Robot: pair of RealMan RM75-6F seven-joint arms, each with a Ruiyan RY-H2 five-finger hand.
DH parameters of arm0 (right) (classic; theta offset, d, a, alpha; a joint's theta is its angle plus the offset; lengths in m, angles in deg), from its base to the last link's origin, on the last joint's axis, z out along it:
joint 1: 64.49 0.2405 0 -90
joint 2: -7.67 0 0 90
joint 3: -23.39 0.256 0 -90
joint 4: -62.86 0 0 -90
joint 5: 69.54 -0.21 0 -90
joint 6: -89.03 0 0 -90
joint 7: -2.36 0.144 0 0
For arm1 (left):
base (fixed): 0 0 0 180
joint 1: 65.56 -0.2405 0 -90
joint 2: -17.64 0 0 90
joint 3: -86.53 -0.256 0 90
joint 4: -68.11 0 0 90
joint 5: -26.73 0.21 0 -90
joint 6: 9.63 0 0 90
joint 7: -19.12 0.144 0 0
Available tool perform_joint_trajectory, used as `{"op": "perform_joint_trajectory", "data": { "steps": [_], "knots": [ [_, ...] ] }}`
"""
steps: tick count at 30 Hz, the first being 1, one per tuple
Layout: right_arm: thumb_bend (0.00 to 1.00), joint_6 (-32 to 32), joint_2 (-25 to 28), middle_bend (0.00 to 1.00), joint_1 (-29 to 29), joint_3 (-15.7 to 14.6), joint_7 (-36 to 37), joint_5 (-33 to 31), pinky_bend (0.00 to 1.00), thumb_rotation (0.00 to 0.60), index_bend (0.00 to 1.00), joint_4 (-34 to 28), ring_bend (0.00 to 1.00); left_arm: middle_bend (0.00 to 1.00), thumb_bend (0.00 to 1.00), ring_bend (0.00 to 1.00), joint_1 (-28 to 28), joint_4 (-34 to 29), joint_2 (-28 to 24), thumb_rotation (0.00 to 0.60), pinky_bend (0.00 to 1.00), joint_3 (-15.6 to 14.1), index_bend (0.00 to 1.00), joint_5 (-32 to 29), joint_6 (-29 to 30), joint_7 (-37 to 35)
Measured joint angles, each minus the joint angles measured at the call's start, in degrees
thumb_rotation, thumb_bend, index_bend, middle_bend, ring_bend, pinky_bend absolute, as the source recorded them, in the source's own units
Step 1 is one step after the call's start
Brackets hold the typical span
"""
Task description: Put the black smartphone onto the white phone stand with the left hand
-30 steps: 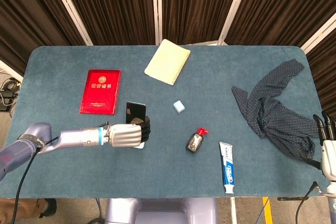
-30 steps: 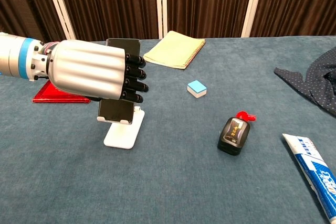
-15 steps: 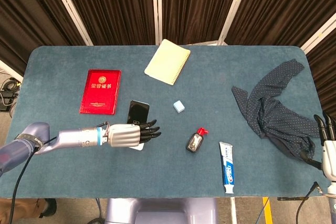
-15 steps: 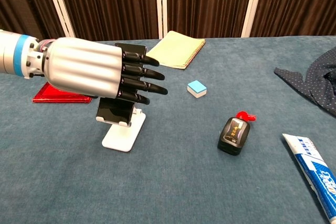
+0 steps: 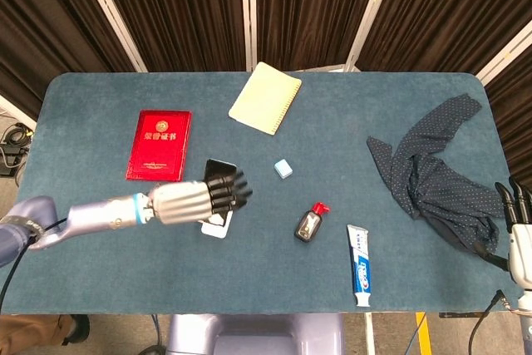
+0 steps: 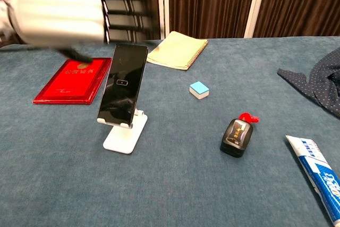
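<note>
Two hands appear. Left hand (image 6: 58, 11), blurred at upper left of the chest view, holds nothing, fingers extended and apart, clear above the black smartphone (image 6: 122, 85). Smartphone leans upright on the white phone stand (image 6: 126, 135), left of centre on the counter (image 6: 186, 184). Right hand (image 5: 519, 239), at the head view's lower right edge, is empty, fingers spread.

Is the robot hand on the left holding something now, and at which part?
Nothing is held. The left robot hand is raised above the black smartphone, which leans on the white phone stand by itself.
</note>
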Motion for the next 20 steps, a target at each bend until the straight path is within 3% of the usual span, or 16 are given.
{"op": "perform_joint_trajectory", "data": {
  "steps": [7, 14, 20],
  "knots": [
    [0.00, -0.6, 0.4, 0.00, -0.3, -0.1, 0.6, 0.6, 0.00, 0.600, 0.00, -0.4, 0.00, 0.00, 0.00, 0.00, -11.1, -8.3, -1.6, 0.600, 0.00, 5.1, 0.00, -17.3, 6.7, -1.9],
    [0.00, -0.8, 0.2, 0.00, -0.3, -0.4, -0.5, 1.1, 0.00, 0.600, 0.00, -0.7, 0.00, 0.00, 0.00, 0.00, -26.7, -28.5, -5.3, 0.600, 0.00, 6.7, 0.00, -40.1, 9.5, -7.0],
    [0.00, -1.0, 0.0, 0.00, -0.3, -0.5, -1.1, 1.4, 0.00, 0.600, 0.00, -0.7, 0.00, 0.00, 0.00, 0.00, -39.3, -35.1, -6.9, 0.600, 0.00, 6.0, 0.00, -45.8, 15.7, -10.4]
  ]
}}
